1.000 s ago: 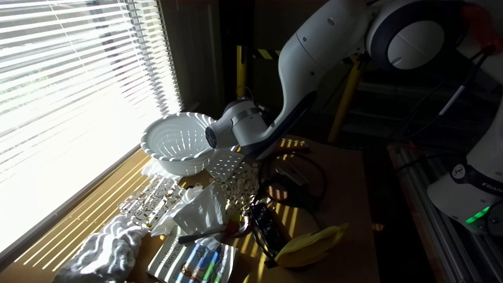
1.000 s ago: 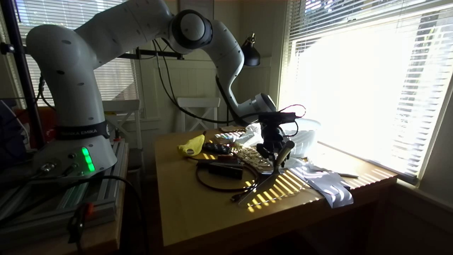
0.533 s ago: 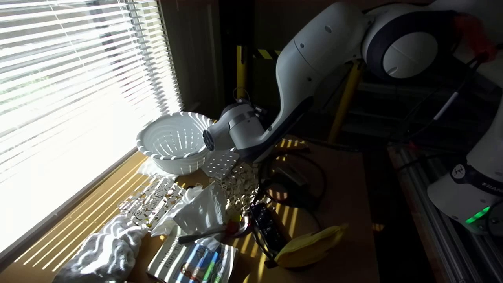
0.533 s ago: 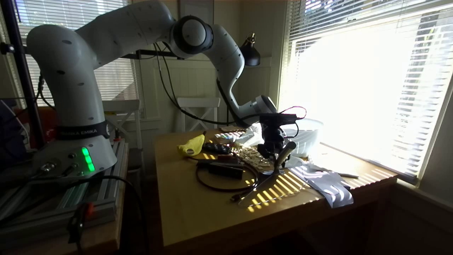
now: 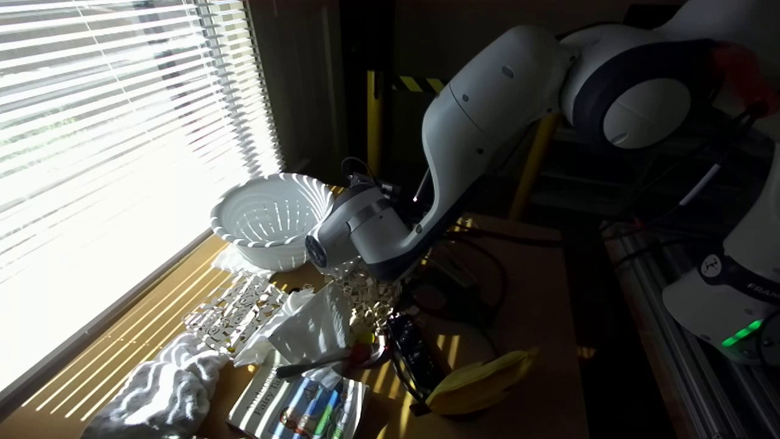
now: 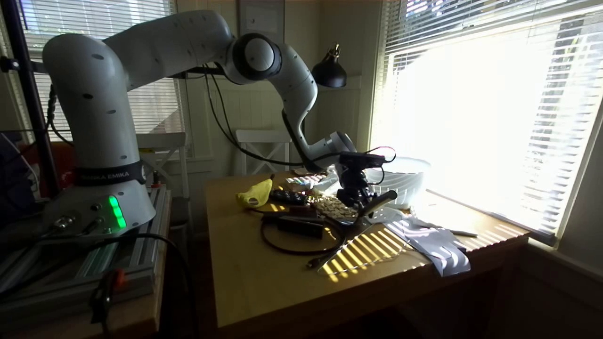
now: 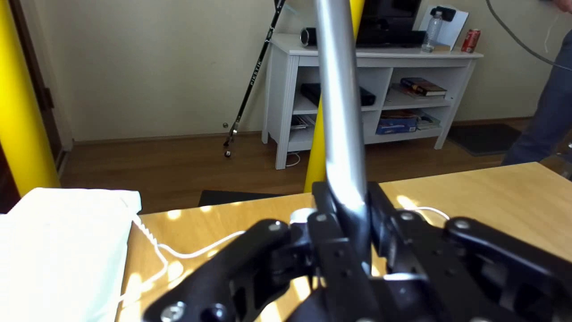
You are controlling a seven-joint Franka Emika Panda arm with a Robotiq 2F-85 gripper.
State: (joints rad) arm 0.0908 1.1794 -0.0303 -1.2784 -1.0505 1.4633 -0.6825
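above the wooden table (image 6: 264, 278), the claw (image 7: 350, 201) is clenched around a silvery handle (image 7: 340, 107), tilted.

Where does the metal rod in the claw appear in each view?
Wrist view: the metal rod runs from the top edge, right of centre, down into the claw.
In an exterior view: the metal rod is right of centre, slanting up to the right.
In an exterior view: not made out; the arm's wrist hides the claw.
Shared landmark: the wooden table, visible in all three.
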